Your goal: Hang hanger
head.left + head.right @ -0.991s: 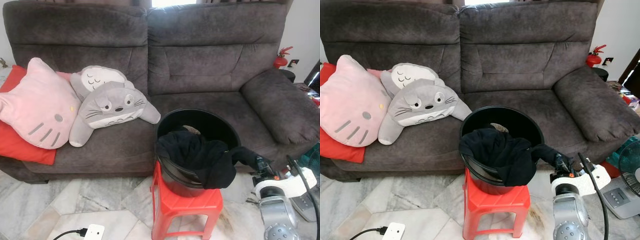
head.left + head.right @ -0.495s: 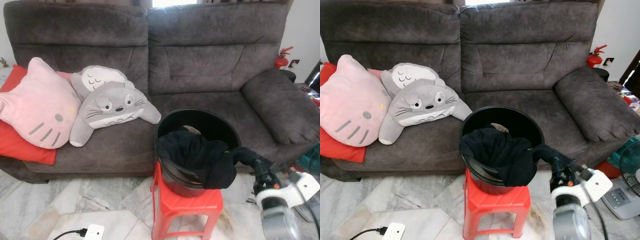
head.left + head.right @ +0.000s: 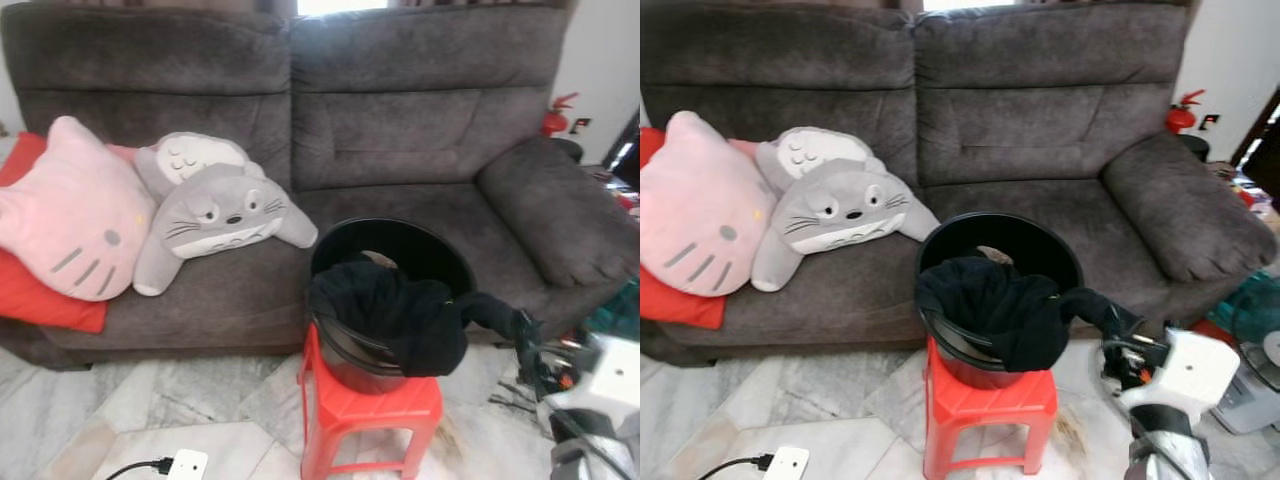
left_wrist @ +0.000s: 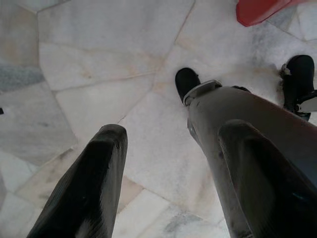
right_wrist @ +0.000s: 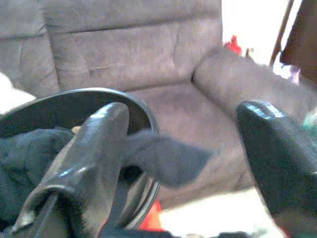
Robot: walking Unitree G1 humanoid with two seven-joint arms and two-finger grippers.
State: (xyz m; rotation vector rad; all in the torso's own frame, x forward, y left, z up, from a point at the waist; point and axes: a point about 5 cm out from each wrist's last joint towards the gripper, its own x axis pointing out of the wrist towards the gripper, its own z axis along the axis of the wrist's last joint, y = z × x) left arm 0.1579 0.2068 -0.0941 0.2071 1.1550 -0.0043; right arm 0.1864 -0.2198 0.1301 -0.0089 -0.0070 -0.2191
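Observation:
A black garment (image 3: 390, 310) hangs over the near rim of a round black basket (image 3: 440, 250) that stands on a red plastic stool (image 3: 365, 405) in front of the sofa. One sleeve (image 3: 1092, 303) sticks out to the right. My right gripper (image 3: 1123, 348) is low at the right, just past the sleeve's tip. In the right wrist view its fingers (image 5: 96, 148) stand wide apart, open, with the sleeve (image 5: 166, 156) in the gap ahead and not pinched. A pale object (image 3: 378, 259) lies inside the basket. My left gripper (image 4: 168, 193) hangs open over the floor.
A dark grey sofa (image 3: 400, 130) spans the back, with a pink cat cushion (image 3: 70, 220), a grey plush (image 3: 225, 215) and a red cushion (image 3: 45, 305) at its left. A white power plug (image 3: 185, 465) lies on the marble floor. A red fire extinguisher (image 3: 555, 115) stands at the far right.
My right arm has swung a little to the right and its wrist has turned, while the sleeve still reaches toward it. The head view has shifted slightly. The garment and basket stay put.

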